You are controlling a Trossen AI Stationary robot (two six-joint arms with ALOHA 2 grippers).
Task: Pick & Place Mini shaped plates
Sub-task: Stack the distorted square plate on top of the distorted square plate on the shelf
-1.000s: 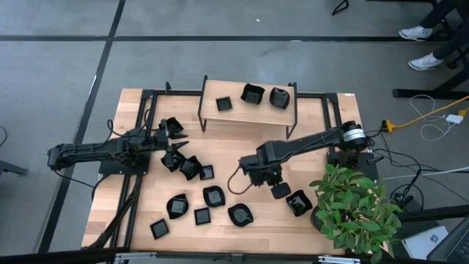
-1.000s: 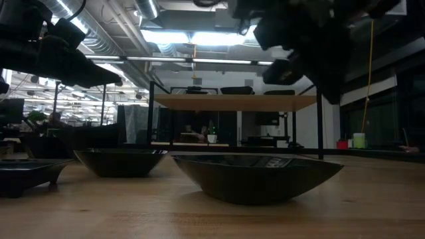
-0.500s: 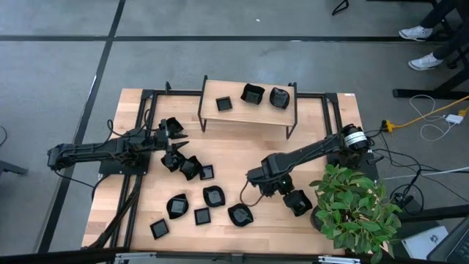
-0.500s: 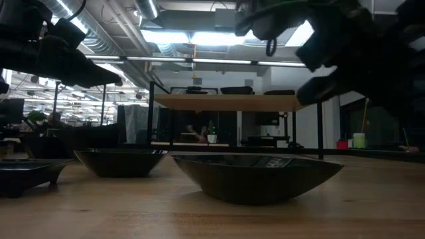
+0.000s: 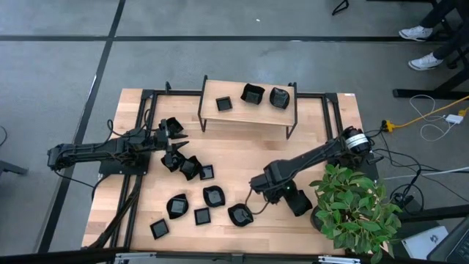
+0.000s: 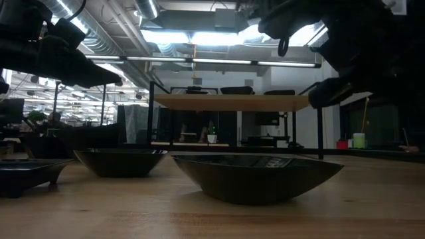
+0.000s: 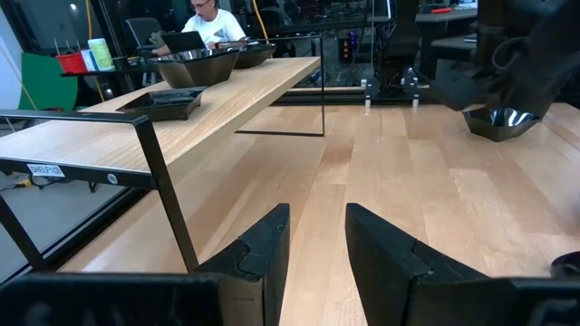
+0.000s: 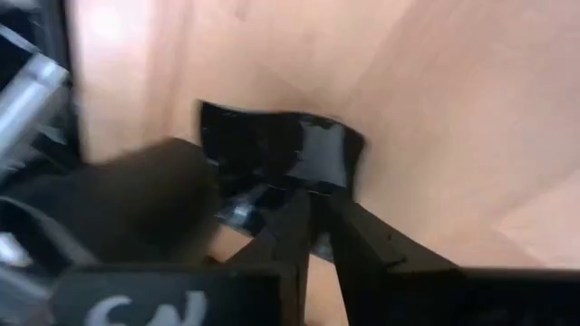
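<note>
Mini shaped plates point(image 5: 213, 195) lie scattered over the wooden worktop point(image 5: 242, 158), most of them in a loose group in front of the raised wooden shelf point(image 5: 248, 110), toward the worktop's front edge, with three more point(image 5: 253, 94) standing on the shelf itself; one further plate point(image 5: 297, 202) lies in front of the shelf on its right side, just beside the potted plant point(image 5: 355, 209) at the worktop's corner. The right arm reaches from its base, to the right of the shelf, diagonally down and forward across the worktop, its forearm stretched low and its wrist bent so that the right gripper point(image 5: 265, 185) hangs over the lone plate near the potted plant. In the right wrist view its jaws stand narrow, with only a thin gap between the two dark fingers point(image 8: 349, 240), and a glossy black plate point(image 8: 281, 154) lies just beyond their tips; whether the tips touch it cannot be told. The left arm lies folded back over its base, to the left of the shelf, pointing toward the shelf's left legs, and the left gripper point(image 5: 176, 136) waits above a small cluster of plates point(image 5: 183, 163) in front of the shelf's left end. Its jaws stand parted with a clear gap and hold nothing, as the left wrist view shows past its fingers point(image 7: 263, 249)
</note>
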